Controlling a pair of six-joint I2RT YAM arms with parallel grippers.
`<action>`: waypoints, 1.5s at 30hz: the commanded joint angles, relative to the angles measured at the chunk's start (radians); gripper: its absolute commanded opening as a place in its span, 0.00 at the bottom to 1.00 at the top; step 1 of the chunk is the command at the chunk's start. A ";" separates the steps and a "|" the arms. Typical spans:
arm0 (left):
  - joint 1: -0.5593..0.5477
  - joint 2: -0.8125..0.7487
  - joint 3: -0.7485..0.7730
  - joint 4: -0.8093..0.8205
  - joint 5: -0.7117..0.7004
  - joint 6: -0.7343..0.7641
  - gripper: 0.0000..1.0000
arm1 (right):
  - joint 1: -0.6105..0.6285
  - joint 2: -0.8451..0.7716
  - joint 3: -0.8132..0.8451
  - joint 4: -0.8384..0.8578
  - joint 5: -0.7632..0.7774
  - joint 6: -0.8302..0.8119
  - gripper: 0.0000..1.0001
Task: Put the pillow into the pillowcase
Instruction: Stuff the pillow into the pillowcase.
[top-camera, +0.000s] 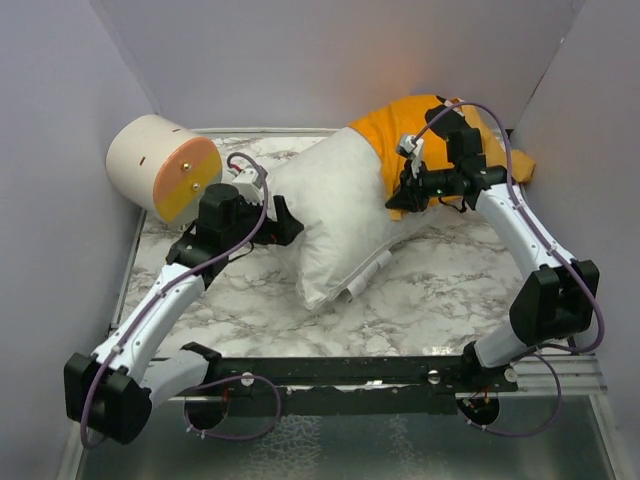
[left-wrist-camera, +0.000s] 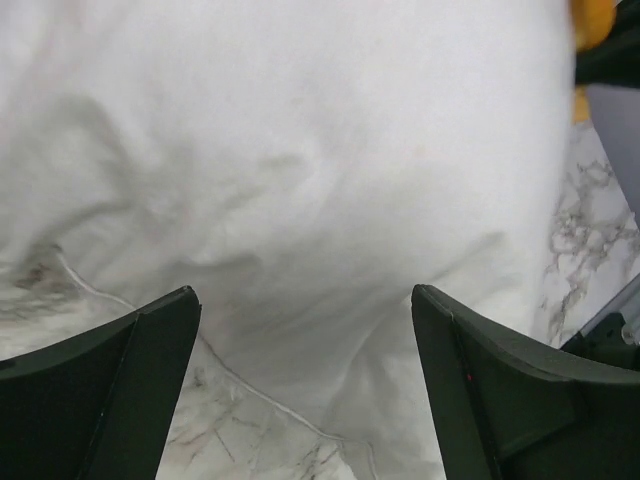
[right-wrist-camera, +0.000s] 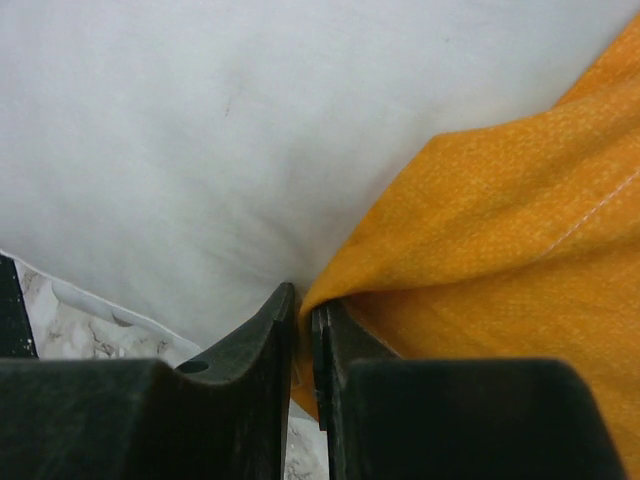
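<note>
- Pillow (top-camera: 335, 215) lies slantwise on the marble bench (top-camera: 450, 290), with its far right end tucked into the orange pillowcase (top-camera: 395, 125). Most of the white body is outside.
- Pillowcase is bunched at the far right of the bench, and its open edge wraps the pillow's upper end.
- Your left hand (left-wrist-camera: 300, 295) has its fingers wide apart and holds nothing. It sits at the pillow's left side, with the white fabric just ahead of the tips.
- Your right hand (right-wrist-camera: 303, 300) has its fingers almost together. The pillowcase's folded edge sits in the narrow slit at the tips, but you cannot tell whether it is gripped.
- Cream-and-orange cylinder (top-camera: 160, 165) rests at the far left, beside your left arm.
</note>
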 joint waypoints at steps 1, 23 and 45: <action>-0.003 -0.116 0.144 -0.165 -0.119 0.129 0.90 | 0.022 -0.038 -0.042 -0.007 -0.056 -0.001 0.17; -0.899 0.162 0.236 0.060 -0.873 0.805 0.92 | -0.285 -0.237 -0.152 0.066 -0.452 0.058 0.90; -0.658 0.622 0.441 0.008 -1.025 0.841 0.03 | -0.408 -0.229 -0.239 0.161 -0.421 0.116 0.91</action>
